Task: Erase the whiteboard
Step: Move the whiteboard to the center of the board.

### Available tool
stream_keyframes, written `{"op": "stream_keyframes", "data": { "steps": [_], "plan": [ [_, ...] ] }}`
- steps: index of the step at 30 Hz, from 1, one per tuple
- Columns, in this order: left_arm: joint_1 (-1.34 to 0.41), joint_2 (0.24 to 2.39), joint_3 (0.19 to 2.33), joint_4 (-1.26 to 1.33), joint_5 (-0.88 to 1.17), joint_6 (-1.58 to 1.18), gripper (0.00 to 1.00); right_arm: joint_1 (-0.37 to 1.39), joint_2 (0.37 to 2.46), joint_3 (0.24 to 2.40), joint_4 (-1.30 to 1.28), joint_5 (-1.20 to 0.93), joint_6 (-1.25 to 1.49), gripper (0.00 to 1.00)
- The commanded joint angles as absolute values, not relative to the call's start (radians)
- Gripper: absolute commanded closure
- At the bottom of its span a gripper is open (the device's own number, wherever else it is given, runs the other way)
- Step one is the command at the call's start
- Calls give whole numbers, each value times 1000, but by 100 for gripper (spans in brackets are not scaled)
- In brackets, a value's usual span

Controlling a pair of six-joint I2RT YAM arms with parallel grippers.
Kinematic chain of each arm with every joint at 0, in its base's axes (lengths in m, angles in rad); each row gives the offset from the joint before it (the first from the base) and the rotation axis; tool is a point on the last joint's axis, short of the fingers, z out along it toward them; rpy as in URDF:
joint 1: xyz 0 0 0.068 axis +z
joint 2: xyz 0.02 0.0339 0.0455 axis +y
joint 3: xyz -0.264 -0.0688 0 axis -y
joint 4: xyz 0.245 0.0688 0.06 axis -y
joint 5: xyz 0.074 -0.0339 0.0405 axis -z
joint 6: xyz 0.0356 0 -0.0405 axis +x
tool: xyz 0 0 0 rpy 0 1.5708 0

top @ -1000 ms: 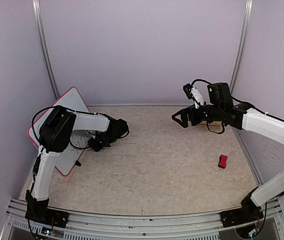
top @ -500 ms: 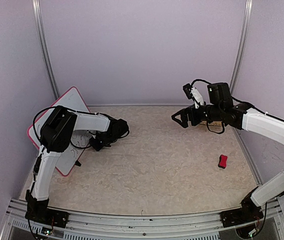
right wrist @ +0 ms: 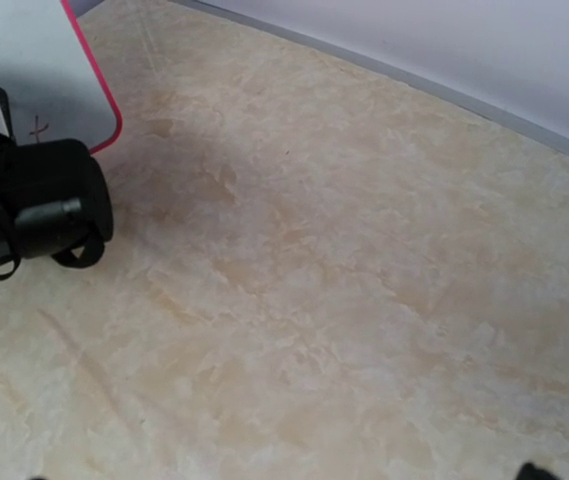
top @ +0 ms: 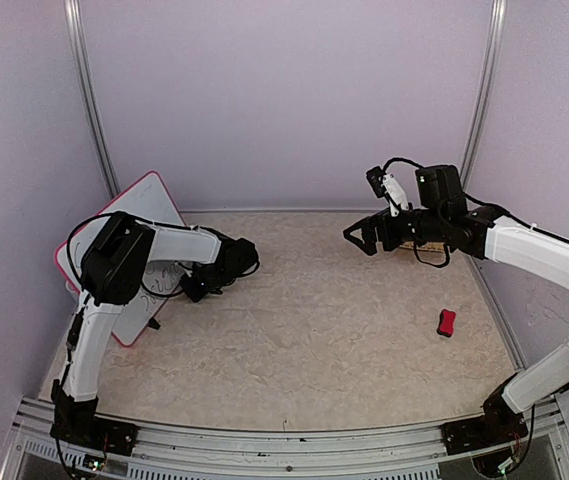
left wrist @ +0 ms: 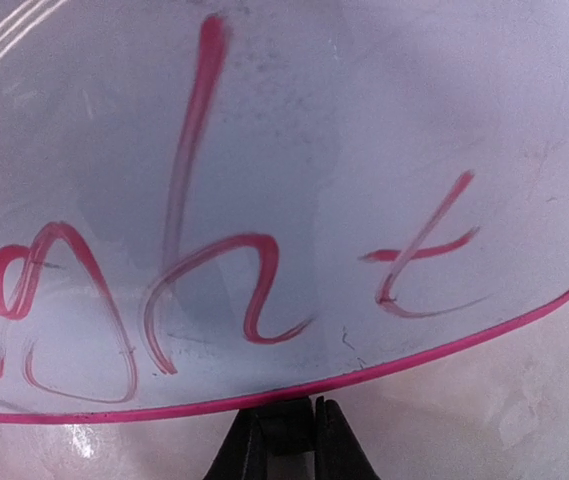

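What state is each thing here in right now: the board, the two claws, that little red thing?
whiteboard: leaning tilted, pink-red writing not erased.
left gripper: fingers nearly together at the whiteboard's frame; grip unclear.
right gripper: open, empty, in the air.
small red object: lying on the table, untouched.

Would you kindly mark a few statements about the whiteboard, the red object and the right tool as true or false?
1. The whiteboard carries pink marker writing. True.
2. The whiteboard lies flat in the middle of the table. False: it stands tilted at the left side.
3. A small red object lies on the right side of the table. True.
4. The right tool grips the red object. False: it hangs open and empty, well apart from it.
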State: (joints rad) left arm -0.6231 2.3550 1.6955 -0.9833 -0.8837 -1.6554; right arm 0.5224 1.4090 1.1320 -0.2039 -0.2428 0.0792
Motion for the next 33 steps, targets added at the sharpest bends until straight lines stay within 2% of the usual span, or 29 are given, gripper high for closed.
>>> {"op": "stream_keyframes", "data": {
  "steps": [1, 33],
  "plan": [
    [-642, 2396, 1711, -966, -839, -1617, 87, 528, 1416, 1158, -188, -250, 87, 0],
    [-791, 2430, 1776, -793, -824, -1396, 88, 527, 1403, 1153, -187, -230, 99, 0]
  ]
}}
